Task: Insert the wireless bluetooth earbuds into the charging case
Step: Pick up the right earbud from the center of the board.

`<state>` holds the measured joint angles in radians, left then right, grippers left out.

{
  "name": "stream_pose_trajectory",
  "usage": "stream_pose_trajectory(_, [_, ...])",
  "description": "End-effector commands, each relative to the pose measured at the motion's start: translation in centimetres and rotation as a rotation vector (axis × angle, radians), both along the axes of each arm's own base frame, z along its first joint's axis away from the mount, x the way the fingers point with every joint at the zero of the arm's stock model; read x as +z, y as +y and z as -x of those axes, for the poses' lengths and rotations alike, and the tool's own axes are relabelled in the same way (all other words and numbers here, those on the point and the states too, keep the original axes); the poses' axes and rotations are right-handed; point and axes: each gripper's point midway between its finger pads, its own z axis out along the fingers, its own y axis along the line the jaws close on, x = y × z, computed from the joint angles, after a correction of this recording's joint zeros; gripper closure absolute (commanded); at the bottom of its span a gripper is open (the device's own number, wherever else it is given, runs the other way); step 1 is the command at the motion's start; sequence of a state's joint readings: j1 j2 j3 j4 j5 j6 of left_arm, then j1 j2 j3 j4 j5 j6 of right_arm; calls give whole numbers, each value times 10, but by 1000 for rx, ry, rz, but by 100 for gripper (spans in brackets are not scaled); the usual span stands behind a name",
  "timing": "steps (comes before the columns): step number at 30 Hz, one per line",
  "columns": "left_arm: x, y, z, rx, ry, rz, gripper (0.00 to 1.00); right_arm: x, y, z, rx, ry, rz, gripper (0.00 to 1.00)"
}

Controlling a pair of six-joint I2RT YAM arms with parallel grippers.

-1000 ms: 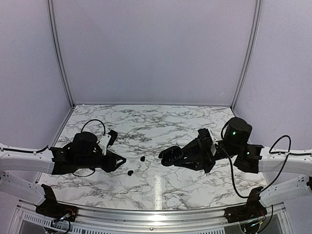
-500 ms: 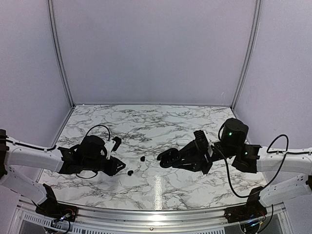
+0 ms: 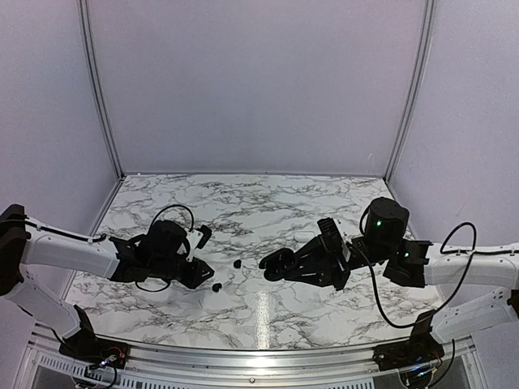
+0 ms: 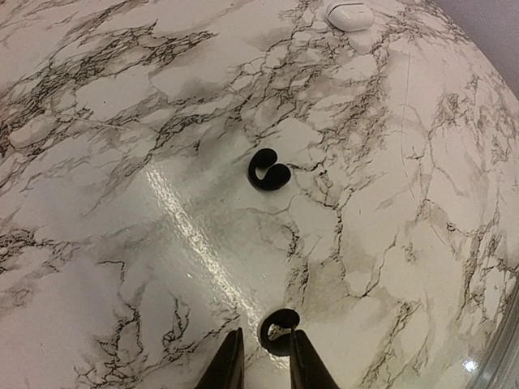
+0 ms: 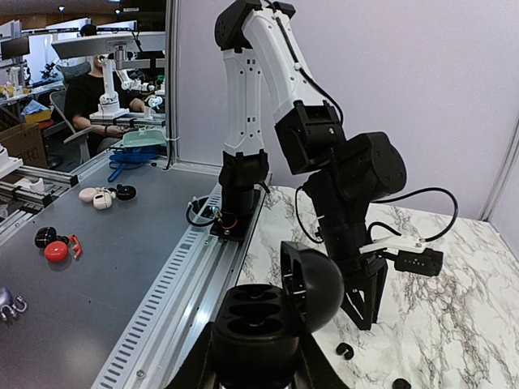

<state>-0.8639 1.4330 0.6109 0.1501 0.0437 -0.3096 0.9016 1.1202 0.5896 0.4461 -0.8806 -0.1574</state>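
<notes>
The left arm (image 3: 73,255) reaches in low over the table (image 3: 268,203), its gripper (image 4: 266,352) angled down with fingers narrowly apart. The right arm (image 3: 454,263) stretches toward the middle, its gripper (image 5: 255,369) clamped on the open charging case (image 5: 268,312).

A white marble table (image 3: 268,203) with grey veins carries a small white rounded case (image 4: 349,14) toward one edge, lilac walls (image 3: 259,81) rise behind it, and beside it a second, grey table (image 5: 89,300) holds small red and black pieces (image 5: 55,245).
</notes>
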Motion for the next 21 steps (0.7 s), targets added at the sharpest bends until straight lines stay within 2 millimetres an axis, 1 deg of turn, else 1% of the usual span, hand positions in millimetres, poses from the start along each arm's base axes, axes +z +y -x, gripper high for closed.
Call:
stream_pose_trajectory(1, [-5, 0, -4, -10, 2, -45, 80, 12, 4, 1, 6, 0, -15, 100])
stream_pose_trajectory(8, [-18, -4, -4, -24, 21, -79, 80, 13, 5, 0, 6, 3, -14, 100])
stream_pose_trajectory(14, [-32, -7, 0, -45, 38, -123, 81, 13, 4, 0, 4, 5, -12, 100])
stream_pose_trajectory(21, [-38, -15, 6, -77, 42, -148, 81, 12, 4, -1, -1, 8, -9, 100])
